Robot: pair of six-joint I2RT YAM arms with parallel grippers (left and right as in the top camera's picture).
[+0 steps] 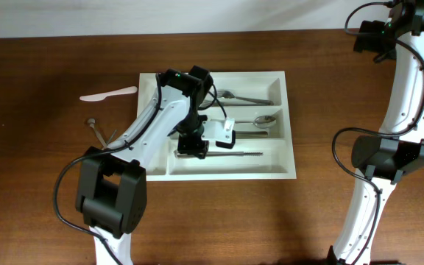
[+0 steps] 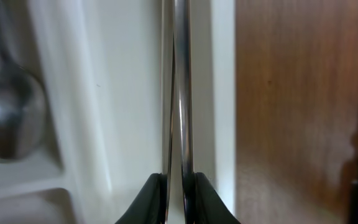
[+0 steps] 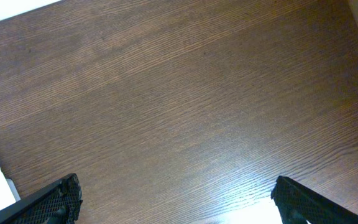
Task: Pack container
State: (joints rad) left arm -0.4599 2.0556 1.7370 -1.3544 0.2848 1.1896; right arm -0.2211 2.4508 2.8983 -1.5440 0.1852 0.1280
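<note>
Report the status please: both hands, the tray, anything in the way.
Left hand shut on metal utensil, above nearest long compartment of cutlery tray. Right hand open above table, far from tray. Spoon in middle compartment; nothing blocks.

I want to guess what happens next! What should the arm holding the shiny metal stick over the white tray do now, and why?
Probably open the left gripper and let go. It is shut on the thin metal utensil, which is already held above the bottom long slot of the tray, so little looks left but releasing it.

Dk wood table [image 1: 43,59], wht tray [image 1: 227,175], plastic knife [image 1: 109,93], metal utensils [image 1: 93,124] at L
</note>
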